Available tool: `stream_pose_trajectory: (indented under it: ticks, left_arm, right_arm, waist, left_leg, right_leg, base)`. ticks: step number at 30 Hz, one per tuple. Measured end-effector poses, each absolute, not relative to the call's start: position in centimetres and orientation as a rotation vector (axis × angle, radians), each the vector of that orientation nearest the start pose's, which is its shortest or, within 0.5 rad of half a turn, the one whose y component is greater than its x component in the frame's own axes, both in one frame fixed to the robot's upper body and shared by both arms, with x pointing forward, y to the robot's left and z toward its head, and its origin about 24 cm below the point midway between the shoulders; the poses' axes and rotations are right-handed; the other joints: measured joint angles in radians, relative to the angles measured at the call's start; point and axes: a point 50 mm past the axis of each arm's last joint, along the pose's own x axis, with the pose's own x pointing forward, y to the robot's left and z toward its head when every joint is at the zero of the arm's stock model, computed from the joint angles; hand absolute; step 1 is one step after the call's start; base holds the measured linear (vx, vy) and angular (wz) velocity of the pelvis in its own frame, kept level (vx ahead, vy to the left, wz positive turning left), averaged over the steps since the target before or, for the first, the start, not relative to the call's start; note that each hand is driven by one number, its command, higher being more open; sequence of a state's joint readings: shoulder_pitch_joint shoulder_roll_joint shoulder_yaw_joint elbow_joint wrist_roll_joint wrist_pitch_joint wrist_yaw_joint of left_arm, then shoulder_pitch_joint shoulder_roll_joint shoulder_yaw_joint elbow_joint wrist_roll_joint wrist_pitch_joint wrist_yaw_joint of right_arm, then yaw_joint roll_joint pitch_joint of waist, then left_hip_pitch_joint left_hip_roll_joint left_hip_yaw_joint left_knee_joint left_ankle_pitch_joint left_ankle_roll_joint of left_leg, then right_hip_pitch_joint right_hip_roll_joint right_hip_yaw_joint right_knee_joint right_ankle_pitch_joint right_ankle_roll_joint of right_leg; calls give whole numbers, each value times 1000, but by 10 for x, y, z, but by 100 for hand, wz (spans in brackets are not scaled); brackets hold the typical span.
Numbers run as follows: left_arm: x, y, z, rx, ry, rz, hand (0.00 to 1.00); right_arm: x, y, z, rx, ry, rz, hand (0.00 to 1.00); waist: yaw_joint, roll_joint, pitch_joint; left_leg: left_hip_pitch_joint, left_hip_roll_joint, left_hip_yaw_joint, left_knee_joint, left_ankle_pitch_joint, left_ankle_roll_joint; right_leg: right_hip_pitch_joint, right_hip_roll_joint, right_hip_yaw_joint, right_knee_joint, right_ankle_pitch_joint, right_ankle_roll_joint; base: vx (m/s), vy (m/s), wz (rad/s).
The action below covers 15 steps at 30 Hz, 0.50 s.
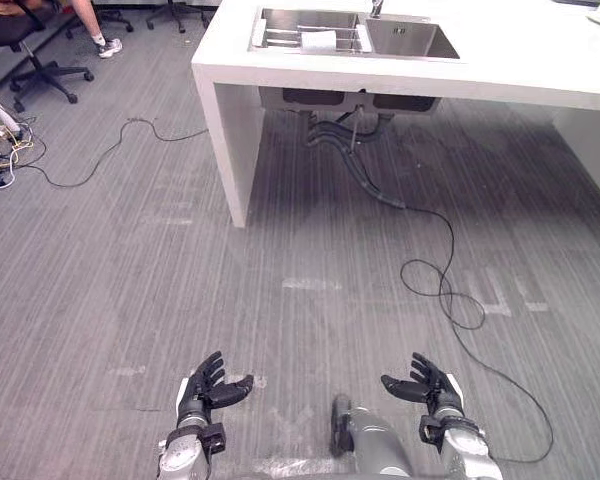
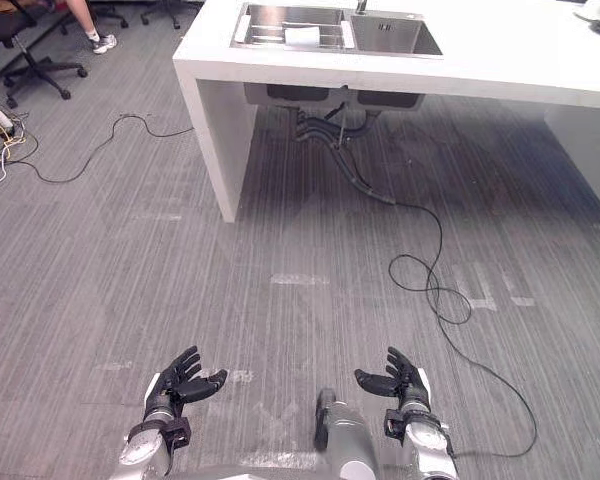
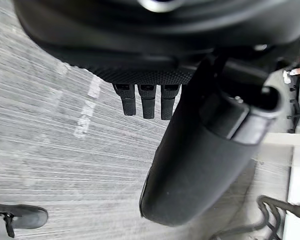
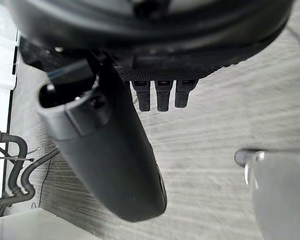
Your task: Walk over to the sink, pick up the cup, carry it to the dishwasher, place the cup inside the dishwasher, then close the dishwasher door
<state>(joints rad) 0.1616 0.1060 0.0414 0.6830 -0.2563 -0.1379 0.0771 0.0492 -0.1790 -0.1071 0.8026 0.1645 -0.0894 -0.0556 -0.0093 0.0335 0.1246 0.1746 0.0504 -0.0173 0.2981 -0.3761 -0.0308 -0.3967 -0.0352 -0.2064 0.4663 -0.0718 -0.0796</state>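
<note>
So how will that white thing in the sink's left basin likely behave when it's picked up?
The white object, presumably the cup, looks small, so it is probably light. It sits on a rack in the sink, so it may rock or tip when touched. Its material can't be told from here; treat it as possibly fragile.

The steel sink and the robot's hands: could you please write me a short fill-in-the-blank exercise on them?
1. The counter holding the stainless-steel double sink is ____ in colour.
2. The small white object lies in the sink's ____ basin, by the robot's sides.
3. The dark left hand and the dark right hand, both open, hold ____.
4. The black office chair stands to the robot's ____.
Missing words: white; left; nothing; left.
</note>
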Motion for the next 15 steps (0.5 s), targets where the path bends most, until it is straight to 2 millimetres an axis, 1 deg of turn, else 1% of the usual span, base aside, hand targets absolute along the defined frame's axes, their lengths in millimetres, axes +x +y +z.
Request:
stream_pose_trajectory:
  ticks: [1,2,3,4,5,6,7,8,9,10,11,12,13,14,15]
  left_arm:
    - [144,202,-117,-131,687,303,90]
    - [145,197,-117,-147,687,301,90]
    - [144,195,-118,-156,689,301,90]
    - [141,190,-119,-171,696,298,90]
    - [141,188,-119,-179,692,294,90]
    - [143,183,-118,-195,681,290,90]
    - [146,180,-116,-206,669,286,90]
    - [148,177,-113,-213,653,280,90]
    - [152,175,-111,-213,638,268,90]
    - [153,176,-109,-212,630,270,90]
    - [153,177,-109,-211,629,272,90]
    - [153,176,-109,-211,630,271,90]
    - [152,175,-110,-215,633,268,90]
    - [152,174,-110,-218,635,271,90]
    - [152,175,-111,-214,641,273,90]
  right_arm:
    - [162,-237,-114,-3,729,-305,90]
    - [160,-235,-115,-1,735,-302,90]
    - [158,-234,-116,0,737,-299,90]
    - [153,-231,-118,8,744,-300,90]
    - [151,-229,-118,15,742,-302,90]
    - [152,-225,-117,25,729,-303,90]
    - [155,-225,-115,27,716,-302,90]
    - [158,-223,-113,30,701,-300,90]
    - [160,-222,-112,36,693,-300,90]
    - [161,-219,-113,51,694,-303,90]
    - [161,-219,-114,62,696,-309,90]
    - [160,-219,-115,73,704,-320,90]
    - [159,-224,-117,67,717,-333,90]
    - [158,-226,-118,58,729,-338,90]
    - [158,-224,-121,64,747,-338,90]
  waist:
    - [-5,19,5]
    - [-5,25,8]
    - [-5,24,9]
    - [0,24,12]
    - [6,24,13]
    - [20,20,17]
    - [26,12,22]
    - [32,13,21]
    - [44,15,22]
    - [58,13,27]
    - [65,11,29]
    - [70,11,31]
    - [70,30,27]
    - [78,50,33]
    - [84,40,37]
  left_leg:
    - [-43,24,1,131,18,-28]
    - [-106,45,2,320,98,-36]
    - [-140,55,2,428,166,-36]
    - [-203,96,24,623,166,-35]
    - [-230,118,46,696,161,-33]
    - [-294,151,84,788,156,-27]
    - [-347,164,102,811,150,-18]
    - [-401,173,115,802,141,-15]
    - [-460,173,119,754,127,-17]
    - [-495,165,130,657,111,-16]
    - [-503,153,137,583,109,-21]
    - [-504,122,136,385,125,-28]
    - [-488,99,123,150,202,-39]
    - [-467,95,111,81,326,-15]
    - [-449,81,124,71,328,17]
  right_leg:
    - [49,26,-18,-41,-11,-16]
    - [133,55,-25,-108,-14,-19]
    - [185,64,-27,-147,-14,-19]
    - [284,81,-28,-213,-14,-21]
    - [326,89,-24,-240,-15,-22]
    - [390,97,-8,-282,-20,-29]
    - [424,98,5,-310,-23,-34]
    - [448,98,19,-333,-25,-37]
    - [473,95,39,-358,-25,-37]
    - [502,87,61,-378,-28,-39]
    - [512,80,72,-384,-32,-33]
    - [523,61,89,-384,-48,-6]
    - [525,57,99,-376,-71,18]
    - [534,59,122,-361,-95,36]
    - [539,48,136,-354,-105,51]
  base:
    - [544,-204,15]
    - [532,-192,14]
    - [508,-163,12]
    - [386,-103,6]
    - [441,-118,-9]
    - [360,-91,-24]
    - [329,-65,-31]
    - [281,2,-36]
    - [263,70,-48]
    - [260,104,-48]
    - [319,210,-46]
    - [318,270,-32]
    - [315,295,-37]
    - [214,233,-36]
    - [305,241,-34]
